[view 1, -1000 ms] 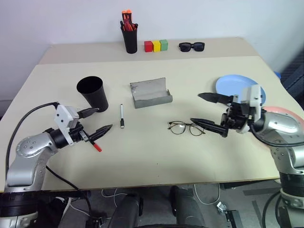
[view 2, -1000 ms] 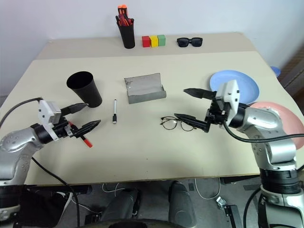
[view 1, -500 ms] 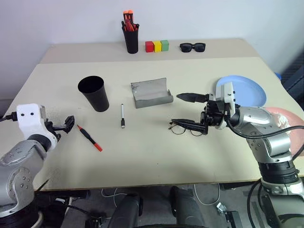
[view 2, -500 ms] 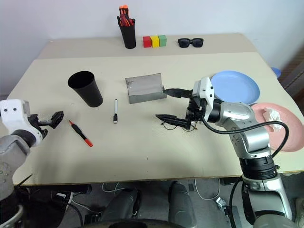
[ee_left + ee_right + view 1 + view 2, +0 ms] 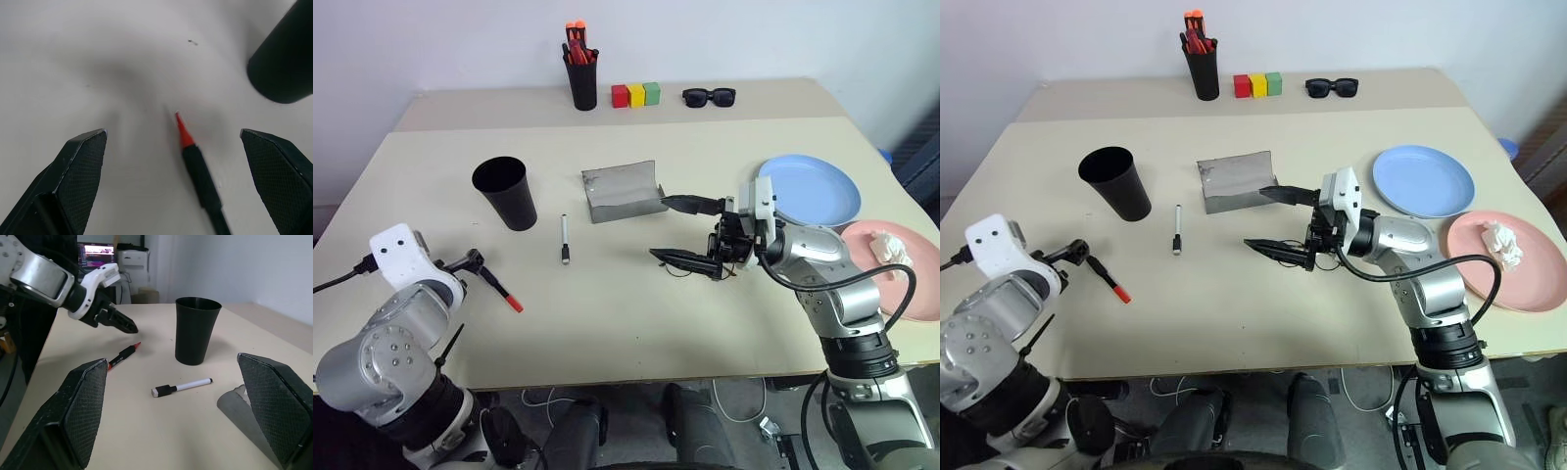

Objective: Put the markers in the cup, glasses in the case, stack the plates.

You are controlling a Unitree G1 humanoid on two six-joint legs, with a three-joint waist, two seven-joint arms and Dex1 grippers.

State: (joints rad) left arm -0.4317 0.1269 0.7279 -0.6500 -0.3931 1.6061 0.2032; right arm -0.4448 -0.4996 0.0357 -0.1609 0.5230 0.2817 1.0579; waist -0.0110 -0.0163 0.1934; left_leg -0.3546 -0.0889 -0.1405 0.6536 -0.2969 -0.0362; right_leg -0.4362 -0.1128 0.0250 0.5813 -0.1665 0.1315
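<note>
Left wrist view: the left gripper (image 5: 173,183) has jaws wide apart, empty, straddling the dark marker (image 5: 198,171). The right gripper (image 5: 677,231), jaws spread, hovers over the one pair of glasses (image 5: 729,270) mid-tabletop. Two markers, two plates, one cup (image 5: 505,193), one case (image 5: 623,191).

Matt black plastic cup (image 5: 505,192); matt grey case (image 5: 624,191); smooth beige table (image 5: 636,323).

Beige surface (image 5: 636,323), matte, with a second beige section (image 5: 489,103) abutting behind. Plain pale wall (image 5: 754,39) beyond. Lit monitor (image 5: 95,249) in the room's far corner.
</note>
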